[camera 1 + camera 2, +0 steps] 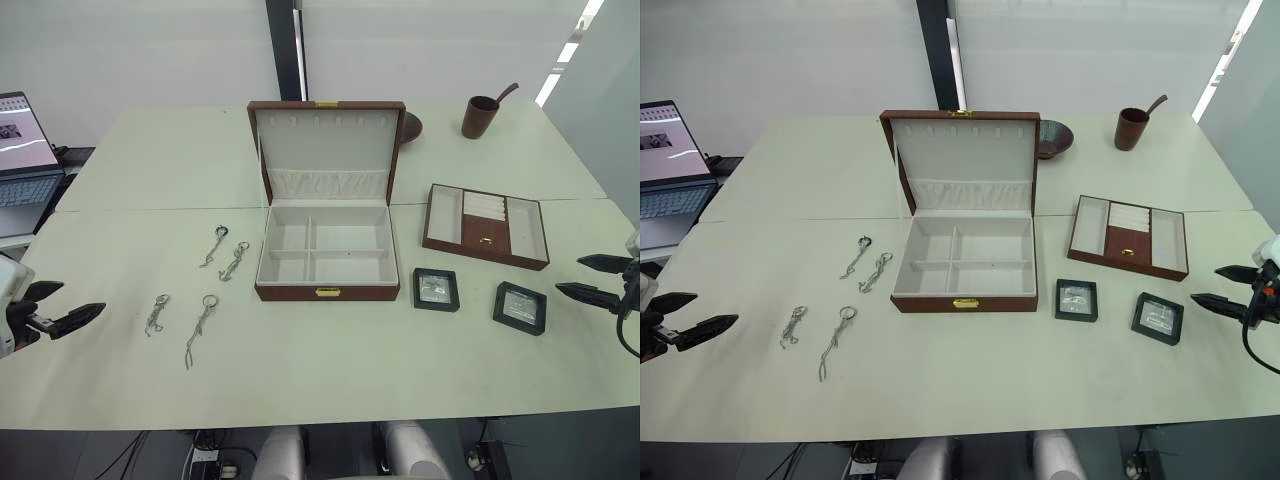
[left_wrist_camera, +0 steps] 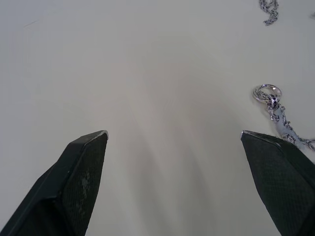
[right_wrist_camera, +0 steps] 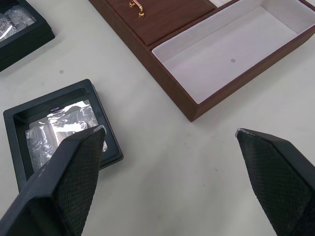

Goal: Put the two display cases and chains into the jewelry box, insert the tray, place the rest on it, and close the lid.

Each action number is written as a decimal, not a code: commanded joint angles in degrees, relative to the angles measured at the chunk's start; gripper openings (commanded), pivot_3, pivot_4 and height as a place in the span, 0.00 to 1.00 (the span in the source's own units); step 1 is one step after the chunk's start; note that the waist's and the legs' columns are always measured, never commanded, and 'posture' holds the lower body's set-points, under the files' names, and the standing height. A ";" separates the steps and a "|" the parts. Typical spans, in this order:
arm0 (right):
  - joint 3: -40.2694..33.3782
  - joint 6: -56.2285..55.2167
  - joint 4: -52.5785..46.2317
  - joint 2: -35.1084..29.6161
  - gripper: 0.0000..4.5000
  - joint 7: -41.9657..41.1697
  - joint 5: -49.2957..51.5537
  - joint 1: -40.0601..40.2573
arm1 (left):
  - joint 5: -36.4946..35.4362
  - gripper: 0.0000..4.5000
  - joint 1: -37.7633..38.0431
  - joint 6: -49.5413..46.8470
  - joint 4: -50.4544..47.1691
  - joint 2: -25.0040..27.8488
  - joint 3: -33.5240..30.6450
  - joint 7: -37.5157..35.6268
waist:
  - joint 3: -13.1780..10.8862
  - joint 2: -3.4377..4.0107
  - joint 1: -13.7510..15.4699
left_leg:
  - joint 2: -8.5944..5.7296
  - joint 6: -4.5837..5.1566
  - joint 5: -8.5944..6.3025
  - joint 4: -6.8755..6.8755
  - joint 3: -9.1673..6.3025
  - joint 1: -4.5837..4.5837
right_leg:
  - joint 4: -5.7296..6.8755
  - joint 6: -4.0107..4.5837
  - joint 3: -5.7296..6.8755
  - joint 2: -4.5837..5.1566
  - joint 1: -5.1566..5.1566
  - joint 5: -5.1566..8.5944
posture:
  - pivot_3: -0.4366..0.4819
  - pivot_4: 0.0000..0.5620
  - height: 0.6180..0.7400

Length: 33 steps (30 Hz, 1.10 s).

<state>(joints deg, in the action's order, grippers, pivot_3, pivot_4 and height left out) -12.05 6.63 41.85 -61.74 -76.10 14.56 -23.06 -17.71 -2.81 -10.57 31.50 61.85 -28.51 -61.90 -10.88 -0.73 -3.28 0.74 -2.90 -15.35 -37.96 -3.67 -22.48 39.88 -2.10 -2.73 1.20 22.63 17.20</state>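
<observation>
A dark brown round bowl sits mostly hidden behind the raised reddish-brown wood-grain lid. An open laptop computer is cut off by the head views' left edge. In the left wrist view, a thin silver chain with a ring runs behind that gripper's black finger. The silvery contents of the black-framed square display cases are too small to identify.

jewelry box: reddish-brown, centre of tabletop, cream compartments empty | lid: open, upright at far side | tray: flat, right of box, slightly farther | two display cases: black-framed, flat, near-right of box | four chains: silver, scattered left of box
</observation>
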 commanded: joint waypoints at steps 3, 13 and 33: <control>-1.92 0.19 -1.78 -1.69 1.00 -0.89 1.18 -0.60 | -0.22 0.99 -0.18 1.14 0.34 0.45 -0.28 -0.86 | 0.00 0.00 0.00 | 0.00 0.00 0.00 0.00 0.00 0.00 | 0.00 0.00 0.00 0.00 0.00 0.00 | 0.48 0.27 1.00; -4.19 16.44 -32.81 2.74 1.00 -1.47 15.72 2.16 | -7.69 0.99 7.76 -4.53 -15.49 -7.11 -7.05 1.96 | -0.01 0.03 -0.28 | 0.29 0.00 0.00 -0.01 -0.03 0.00 | 0.03 0.00 -0.03 0.01 0.01 0.00 | 0.48 0.27 1.00; 6.23 25.30 -61.08 10.73 1.00 1.68 26.26 -0.56 | -9.50 0.99 20.64 -5.75 -50.96 -33.54 -1.50 22.47 | 0.07 -0.11 1.69 | 0.48 -0.02 -0.01 -0.04 -0.19 0.07 | -0.44 -0.02 0.21 -0.03 -0.39 -0.03 | 0.48 0.27 1.00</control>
<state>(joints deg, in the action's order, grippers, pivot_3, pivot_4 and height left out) -5.55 33.18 -17.75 -51.05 -73.81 40.97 -23.10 -27.62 18.46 -17.94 -16.95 28.33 -28.88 -41.99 -10.81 -0.83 -1.60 1.22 -2.92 -15.36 -38.00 -3.88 -22.42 39.46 -2.12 -2.50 1.15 22.23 17.17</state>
